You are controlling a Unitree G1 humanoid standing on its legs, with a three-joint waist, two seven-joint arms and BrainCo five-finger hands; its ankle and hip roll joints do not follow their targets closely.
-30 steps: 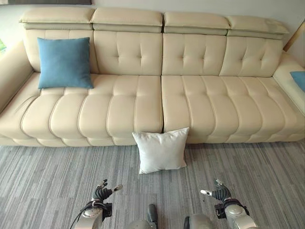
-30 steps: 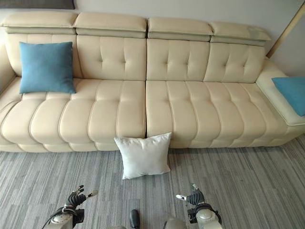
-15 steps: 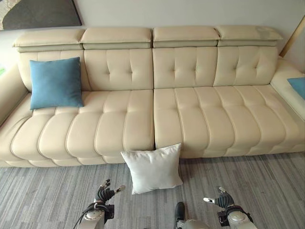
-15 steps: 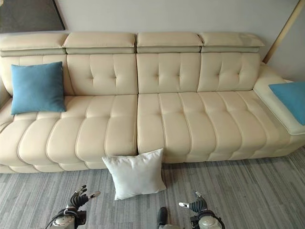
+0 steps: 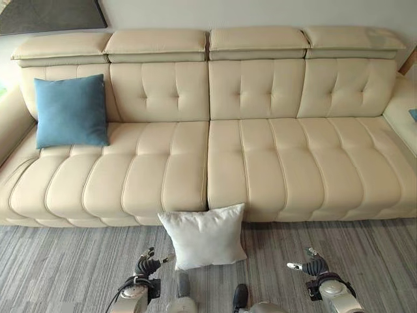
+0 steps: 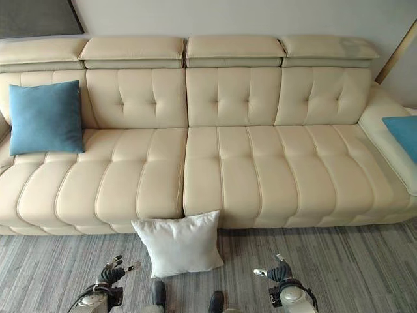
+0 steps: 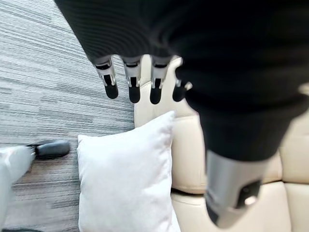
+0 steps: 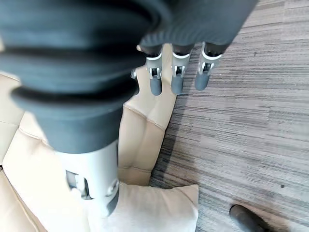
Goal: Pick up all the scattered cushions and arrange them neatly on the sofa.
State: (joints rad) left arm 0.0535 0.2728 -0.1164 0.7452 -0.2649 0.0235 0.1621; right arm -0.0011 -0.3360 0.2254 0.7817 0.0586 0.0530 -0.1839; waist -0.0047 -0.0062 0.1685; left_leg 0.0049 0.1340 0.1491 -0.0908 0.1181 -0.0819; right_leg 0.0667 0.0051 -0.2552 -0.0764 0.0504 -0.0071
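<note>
The sofa is cream, its backrest dimpled with button tufts and its seat stitched into long padded ribs. A plain teal-blue cushion leans at its left end, and a second blue cushion lies on the right arm section. The cushion on the floor is plain white. The floor is grey carpet streaked with fine lighter and darker stripes. A dark grey picture hangs on the pale wall.

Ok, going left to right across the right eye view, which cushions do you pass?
Blue cushion leaning on the sofa backrest at its left end → white cushion on the floor against the sofa front → second blue cushion on the sofa's right end.
</note>
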